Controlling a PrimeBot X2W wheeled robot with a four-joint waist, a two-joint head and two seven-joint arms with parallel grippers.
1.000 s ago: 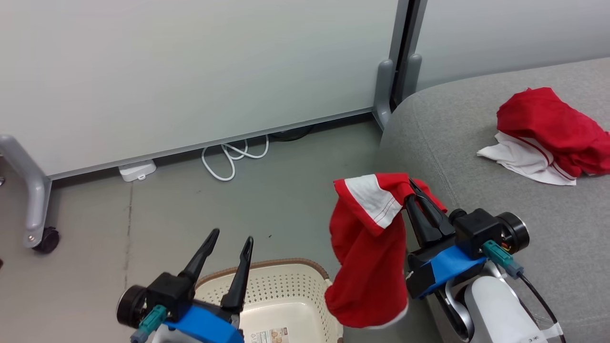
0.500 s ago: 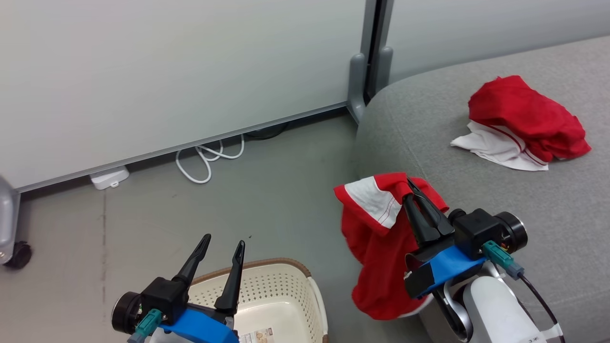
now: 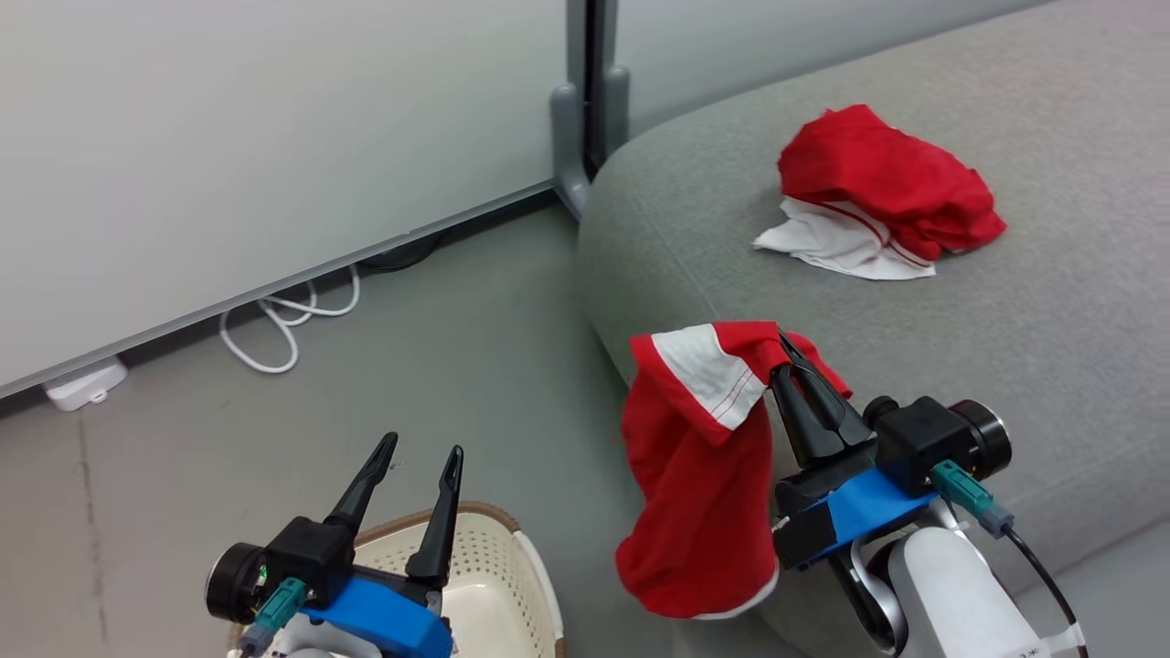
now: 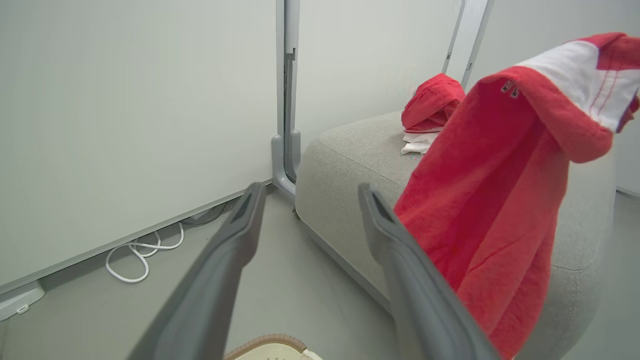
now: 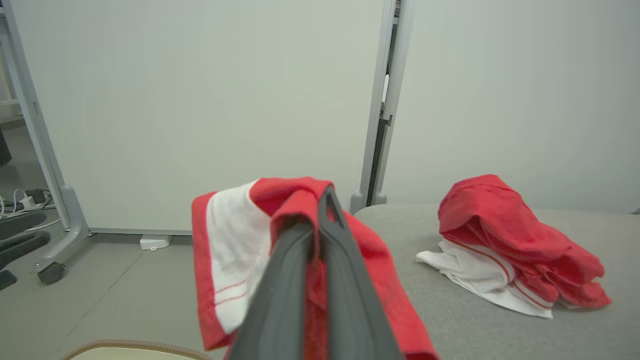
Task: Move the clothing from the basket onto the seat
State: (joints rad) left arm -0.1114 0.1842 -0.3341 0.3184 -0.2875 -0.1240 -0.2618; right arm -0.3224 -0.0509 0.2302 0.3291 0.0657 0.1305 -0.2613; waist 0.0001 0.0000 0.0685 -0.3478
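Note:
My right gripper (image 3: 784, 352) is shut on a red garment with a white panel (image 3: 699, 457), which hangs in the air beside the front left corner of the grey seat (image 3: 695, 228). The same garment (image 4: 500, 200) fills the right of the left wrist view and drapes over the closed fingers (image 5: 320, 240) in the right wrist view. A second crumpled red and white garment (image 3: 877, 187) lies on the seat cushion, also seen as a heap (image 5: 505, 245). My left gripper (image 3: 420, 452) stands open above the cream basket (image 3: 507, 585), holding nothing.
A white partition wall (image 3: 228, 137) with a grey post (image 3: 585, 110) stands behind. A looped white cable (image 3: 283, 315) and a small white box (image 3: 87, 384) lie on the grey floor by the wall. A castor foot (image 5: 50, 272) stands at the left.
The camera has swung right, so the seat and floor slid left in the picture. The held garment now hangs closer to the seat's corner. Both grippers keep their states.

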